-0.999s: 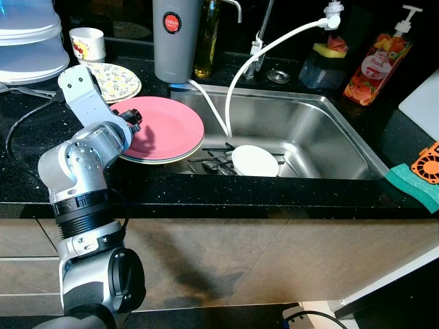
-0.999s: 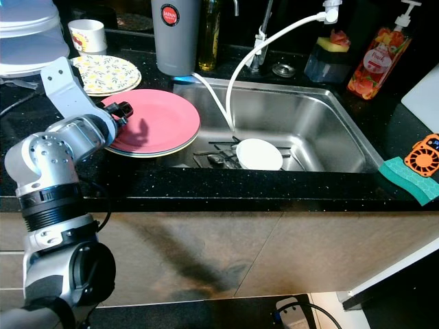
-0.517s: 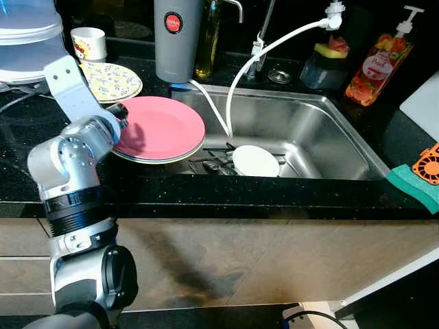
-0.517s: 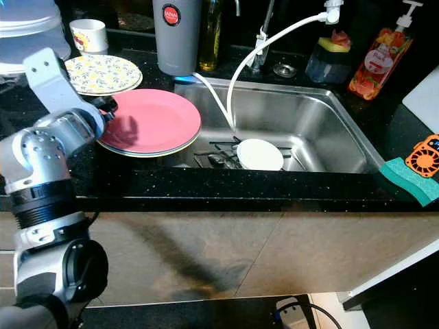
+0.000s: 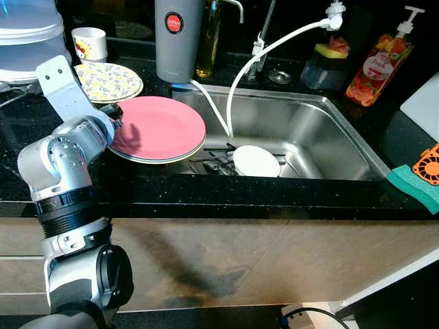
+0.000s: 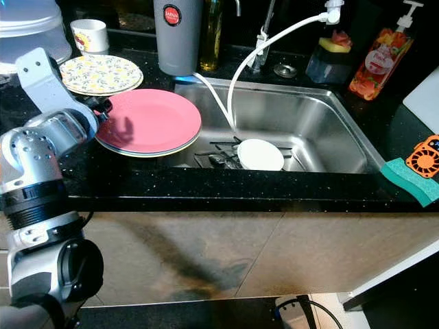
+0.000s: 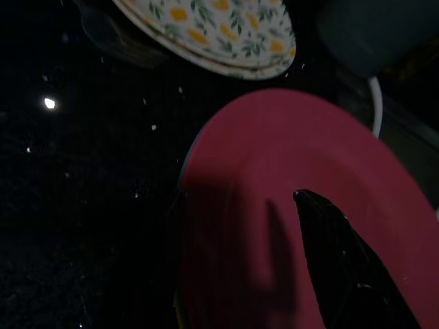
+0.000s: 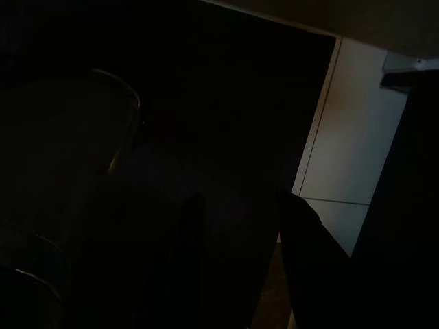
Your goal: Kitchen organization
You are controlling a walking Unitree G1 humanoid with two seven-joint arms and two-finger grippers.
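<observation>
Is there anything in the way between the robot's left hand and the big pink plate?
Nothing visible is. The left gripper sits right at the near-left rim of the round pink plate, with no object between them. The flowery yellow plate lies apart, behind them on the black countertop.

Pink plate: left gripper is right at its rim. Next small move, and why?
Probably ease the left gripper a little further over the near-left rim of the pink plate, then close. One finger already hangs over the plate's face, and the plate tops a short stack by the sink, so the edge is reachable. Grip state unclear.
</observation>
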